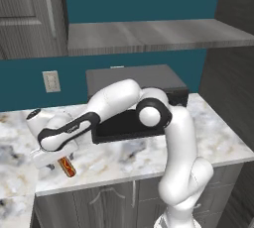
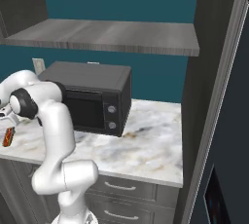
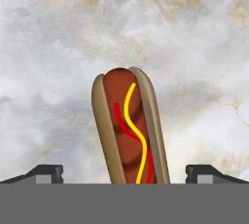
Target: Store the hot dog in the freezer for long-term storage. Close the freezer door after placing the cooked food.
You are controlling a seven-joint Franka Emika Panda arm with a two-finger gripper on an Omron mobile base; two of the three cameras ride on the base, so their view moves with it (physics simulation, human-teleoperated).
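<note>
Reddish hot dog [image 3: 130,128] on marble counter [image 3: 58,47], between wide-spread fingers [image 3: 46,173].

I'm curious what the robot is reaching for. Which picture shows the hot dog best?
The hand view: the hot dog lies large on the marble counter, between the open gripper tips. In the left base view it peeks out beneath the hand; the right base view catches a sliver.

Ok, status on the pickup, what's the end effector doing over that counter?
End effector open, fingertips straddling reddish sausage in tan bun. Hot dog flat on marble counter, not gripped. Nothing in the way.
</note>
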